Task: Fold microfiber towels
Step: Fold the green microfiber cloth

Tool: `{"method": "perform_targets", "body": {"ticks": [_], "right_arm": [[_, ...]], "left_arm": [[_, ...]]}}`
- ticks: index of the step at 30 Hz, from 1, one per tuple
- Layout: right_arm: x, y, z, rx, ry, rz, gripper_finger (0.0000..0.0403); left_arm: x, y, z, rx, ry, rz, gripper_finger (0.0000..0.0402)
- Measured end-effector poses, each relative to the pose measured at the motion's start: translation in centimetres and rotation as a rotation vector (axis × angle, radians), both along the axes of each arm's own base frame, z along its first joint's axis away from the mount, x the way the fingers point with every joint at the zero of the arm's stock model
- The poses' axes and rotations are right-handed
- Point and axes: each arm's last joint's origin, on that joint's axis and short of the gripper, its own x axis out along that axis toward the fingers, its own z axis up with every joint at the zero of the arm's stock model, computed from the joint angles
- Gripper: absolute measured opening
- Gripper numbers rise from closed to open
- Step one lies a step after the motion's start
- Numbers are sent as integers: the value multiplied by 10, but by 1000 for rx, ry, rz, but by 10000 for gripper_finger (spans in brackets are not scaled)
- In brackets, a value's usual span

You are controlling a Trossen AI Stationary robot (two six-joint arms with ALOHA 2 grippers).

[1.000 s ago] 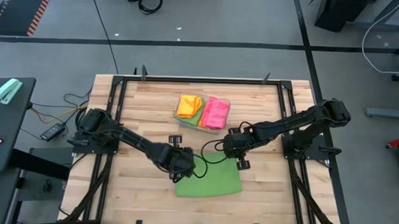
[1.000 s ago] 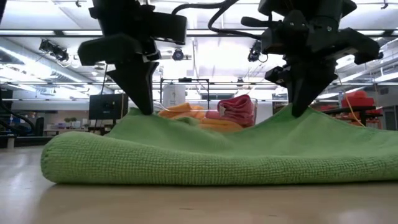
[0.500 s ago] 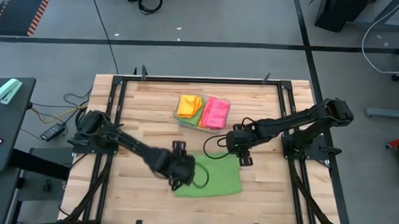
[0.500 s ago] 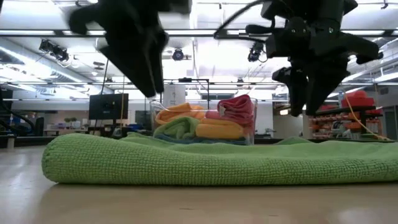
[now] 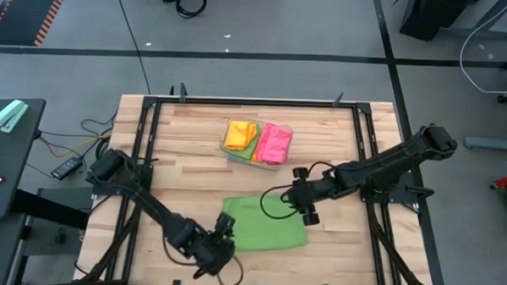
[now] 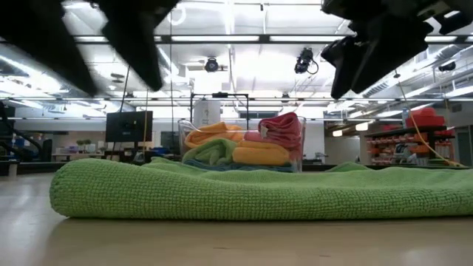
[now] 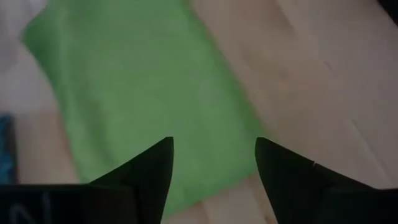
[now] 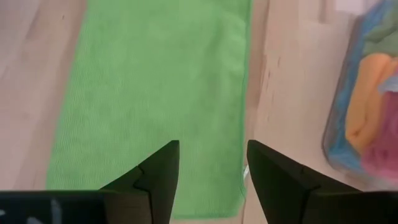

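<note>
Green towel [image 5: 263, 227] lies flat between both open pincers.

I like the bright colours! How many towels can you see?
At least 5. A green towel lies folded on the table. In the clear tray behind it: orange, pink, another green and a blue one. More may be hidden underneath.

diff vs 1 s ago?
Both grippers let go of the green towel, which dropped flat, folded. The left gripper pulled back to the table's near edge; the right gripper lifted and shifted slightly right. Both are open. The tray of towels stayed put.
</note>
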Motion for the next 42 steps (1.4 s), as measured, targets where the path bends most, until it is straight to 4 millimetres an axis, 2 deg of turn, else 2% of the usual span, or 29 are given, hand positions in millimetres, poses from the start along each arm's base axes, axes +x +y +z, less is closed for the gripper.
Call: {"method": "perform_targets", "body": {"ticks": [6,12,22,28,31,33,38,39,42], "right_arm": [[-2,12,2,-14,-48,-48,196],[-3,21,4,-15,-97,-67,195],[-3,24,5,3,-116,-92,195],[-1,25,6,23,-137,-103,195],[-1,26,6,31,-136,-104,195],[0,30,5,42,-148,-90,195],[9,51,-5,80,-197,-51,195],[12,55,-9,87,-206,-50,195],[17,70,-23,70,-221,-38,195]], "left_arm": [[-10,-14,-28,29,6,-64,255],[-16,-24,-57,199,28,-144,250],[-21,-28,-63,269,27,-178,220],[-15,-29,-77,293,27,-178,197],[-14,-31,-80,291,16,-171,173],[-13,-31,-80,272,3,-151,142],[-2,-27,-72,240,-24,-120,28],[0,-25,-68,230,-33,-104,16],[10,-18,-52,167,-77,-32,15]]}}
